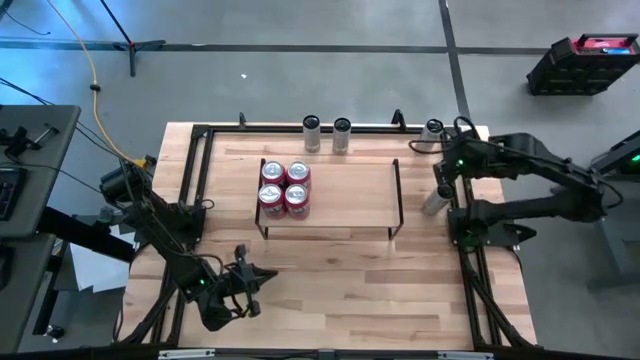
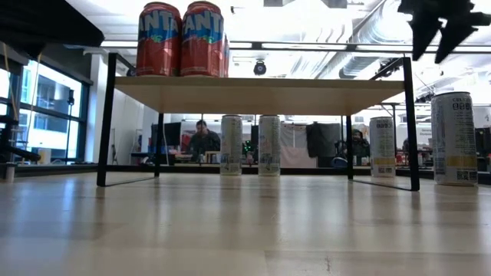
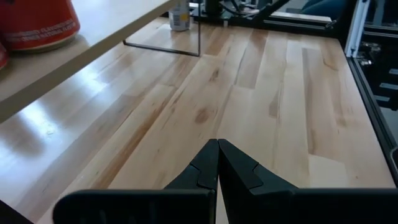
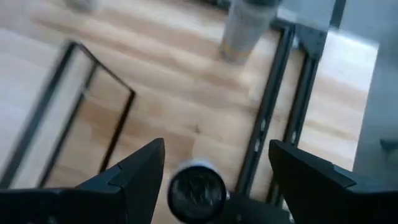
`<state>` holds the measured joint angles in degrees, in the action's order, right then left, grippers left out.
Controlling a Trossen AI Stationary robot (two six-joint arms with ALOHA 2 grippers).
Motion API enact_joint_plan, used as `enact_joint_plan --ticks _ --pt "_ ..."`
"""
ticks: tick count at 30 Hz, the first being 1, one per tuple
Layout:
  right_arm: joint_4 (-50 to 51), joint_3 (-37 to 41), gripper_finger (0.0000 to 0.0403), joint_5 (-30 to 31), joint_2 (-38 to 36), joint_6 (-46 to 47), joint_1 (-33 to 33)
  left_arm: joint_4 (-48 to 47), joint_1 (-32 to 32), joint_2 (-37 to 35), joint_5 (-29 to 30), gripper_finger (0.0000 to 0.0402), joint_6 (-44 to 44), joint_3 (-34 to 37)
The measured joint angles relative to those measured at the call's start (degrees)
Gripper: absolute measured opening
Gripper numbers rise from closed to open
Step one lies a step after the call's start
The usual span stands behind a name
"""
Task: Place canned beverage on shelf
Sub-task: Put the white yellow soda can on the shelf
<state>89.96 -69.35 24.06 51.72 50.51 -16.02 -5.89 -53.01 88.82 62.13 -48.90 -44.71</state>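
The shelf [image 1: 350, 195] stands mid-table on its black wire legs. Several red cans [image 1: 285, 187] stand upright on its left part [image 2: 182, 38]. A slim silver can [image 1: 436, 199] stands on the table just right of the shelf [image 2: 454, 138]. My right gripper [image 1: 443, 172] hangs open above this can [image 4: 198, 190], its fingers clear of the can's top [image 2: 431, 54]. My left gripper [image 1: 262, 280] is shut on nothing at the near left, well above the tabletop [image 3: 217, 146].
Two slim silver cans [image 1: 312, 133] [image 1: 342, 135] stand behind the shelf, and another [image 1: 432, 130] stands at the far right corner. Black rails [image 1: 465, 250] run along the table's sides. Bare tabletop [image 1: 340, 280] lies in front of the shelf. People sit in the room beyond [image 2: 203, 139].
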Motion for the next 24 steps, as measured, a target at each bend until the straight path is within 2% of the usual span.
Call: enact_joint_plan --ticks 4,7,11,17,24 --pt "0.06 5.54 0.0273 -10.94 -0.15 -3.24 -5.28 0.13 1.0 0.0 -0.03 0.0001 -0.52 0.0" --pt "-0.57 10.17 0.0273 -15.19 -0.47 -3.6 -7.01 0.15 1.38 -0.02 -0.11 0.0001 -0.5 0.0" --pt "-2.74 12.31 0.0273 -16.86 -1.05 -5.08 -7.27 0.19 1.62 -0.04 -0.99 0.0001 -0.49 0.0" --pt "-4.85 10.35 0.0273 -19.7 -1.26 -4.43 -7.25 0.17 1.7 -0.04 -1.4 0.0001 -0.47 0.0" --pt "-3.57 10.26 0.0273 -19.6 -0.56 -2.06 -7.25 0.19 2.03 -0.04 -1.16 0.0001 -0.46 0.0"
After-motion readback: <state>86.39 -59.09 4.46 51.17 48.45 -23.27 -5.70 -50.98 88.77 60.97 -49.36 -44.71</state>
